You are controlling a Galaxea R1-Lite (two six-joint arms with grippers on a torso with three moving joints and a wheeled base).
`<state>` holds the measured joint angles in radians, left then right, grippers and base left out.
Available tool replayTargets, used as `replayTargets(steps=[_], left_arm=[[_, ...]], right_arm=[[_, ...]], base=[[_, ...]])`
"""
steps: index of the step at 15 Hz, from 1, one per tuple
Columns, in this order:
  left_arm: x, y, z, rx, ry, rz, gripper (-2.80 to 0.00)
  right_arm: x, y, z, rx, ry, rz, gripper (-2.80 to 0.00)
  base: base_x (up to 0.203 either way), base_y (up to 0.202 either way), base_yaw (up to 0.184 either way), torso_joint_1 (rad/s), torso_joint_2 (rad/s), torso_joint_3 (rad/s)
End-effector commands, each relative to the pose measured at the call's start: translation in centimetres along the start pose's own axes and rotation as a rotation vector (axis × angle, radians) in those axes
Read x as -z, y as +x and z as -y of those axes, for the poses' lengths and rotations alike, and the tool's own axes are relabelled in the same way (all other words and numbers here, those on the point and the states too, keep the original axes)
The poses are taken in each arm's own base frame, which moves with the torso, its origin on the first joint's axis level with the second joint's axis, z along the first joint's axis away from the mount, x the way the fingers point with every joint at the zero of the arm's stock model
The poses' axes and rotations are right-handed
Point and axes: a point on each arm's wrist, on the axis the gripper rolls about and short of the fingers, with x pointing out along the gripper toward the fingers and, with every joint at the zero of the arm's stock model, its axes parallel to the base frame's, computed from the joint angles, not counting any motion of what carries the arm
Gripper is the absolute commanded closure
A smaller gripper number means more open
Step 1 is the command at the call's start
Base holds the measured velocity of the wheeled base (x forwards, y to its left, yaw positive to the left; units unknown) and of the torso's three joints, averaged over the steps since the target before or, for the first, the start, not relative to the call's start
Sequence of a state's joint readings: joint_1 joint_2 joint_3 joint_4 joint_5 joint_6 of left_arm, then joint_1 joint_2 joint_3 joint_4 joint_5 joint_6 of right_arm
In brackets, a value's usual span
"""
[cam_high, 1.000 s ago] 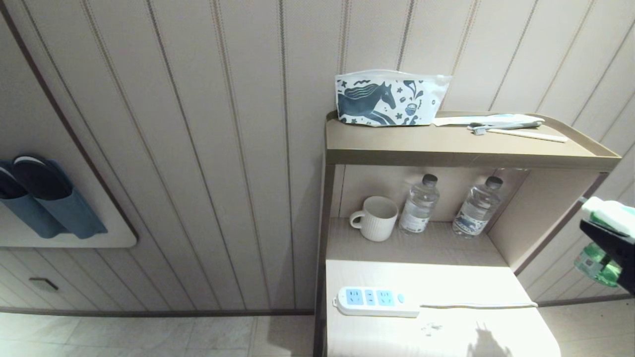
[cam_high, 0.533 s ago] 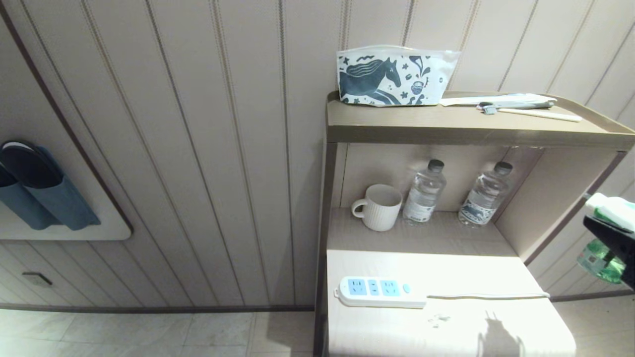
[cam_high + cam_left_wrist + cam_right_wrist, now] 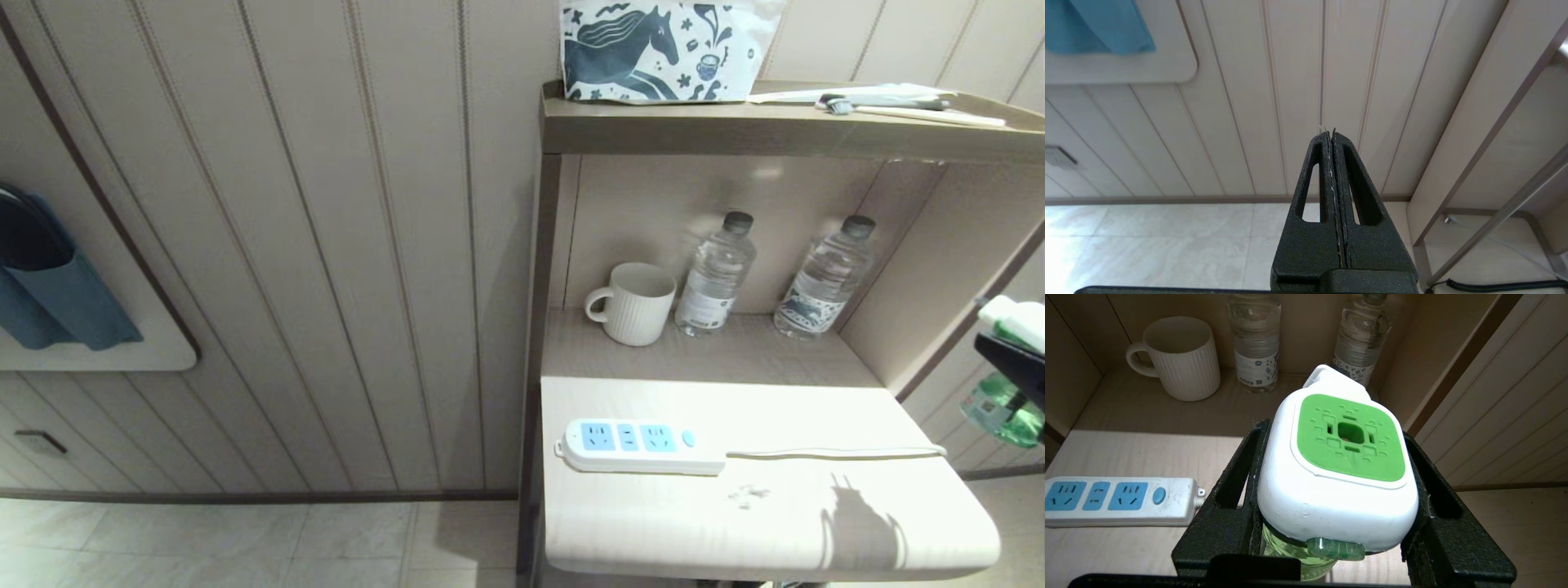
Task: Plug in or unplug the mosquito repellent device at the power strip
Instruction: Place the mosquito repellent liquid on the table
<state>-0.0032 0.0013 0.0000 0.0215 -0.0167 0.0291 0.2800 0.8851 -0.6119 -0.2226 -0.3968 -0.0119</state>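
Your right gripper (image 3: 1331, 498) hangs in the air off the right edge of the stand, its two black jaws clamped on the white sides of the mosquito repellent device (image 3: 1337, 465). The green grille of the head faces the wrist camera, and the green bottle (image 3: 1000, 408) shows below the jaws in the head view.

The power strip (image 3: 641, 446) lies flat on the pale lower counter (image 3: 767, 523), near its left edge, blue sockets facing up. Its white cord (image 3: 833, 452) runs right to the counter's far edge. The device is well apart from the strip, to its right.

The counter in front of and right of the strip lies bare. Behind it, in a recess under the upper shelf (image 3: 784, 135), stand a white ribbed mug (image 3: 635, 303) and two clear water bottles (image 3: 717, 273), close to the back wall.

Your left gripper (image 3: 1333, 171) points at the panelled wall (image 3: 1274, 102) above the floor (image 3: 1147, 245), left of the stand, jaws pressed together on nothing.
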Motion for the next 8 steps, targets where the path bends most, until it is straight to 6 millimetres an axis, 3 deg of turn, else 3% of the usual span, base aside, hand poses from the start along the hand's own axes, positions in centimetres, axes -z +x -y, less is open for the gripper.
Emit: replayTargets(steps=[1,6,8], left_arm=[[0.0,0.0,0.0,0.0,0.0,-0.002,0.0],[0.0,0.0,0.0,0.0,0.0,-0.002,0.0],[0.0,0.0,0.0,0.0,0.0,-0.002,0.0]], right_arm=[[0.0,0.0,0.0,0.003,-0.001,0.001,0.0],[0.2,-0.2,0.0,-0.018,-0.003,0.003,0.0],[0.2,-1.1,0.1,-0.065,0.007,0.029,0.0]], base=[[0.0,0.0,0.0,-0.222,0.52,0.29],[0.0,0.0,0.0,-0.206,0.5,0.286],[0.0,0.0,0.0,-0.113,0.28,0.168]])
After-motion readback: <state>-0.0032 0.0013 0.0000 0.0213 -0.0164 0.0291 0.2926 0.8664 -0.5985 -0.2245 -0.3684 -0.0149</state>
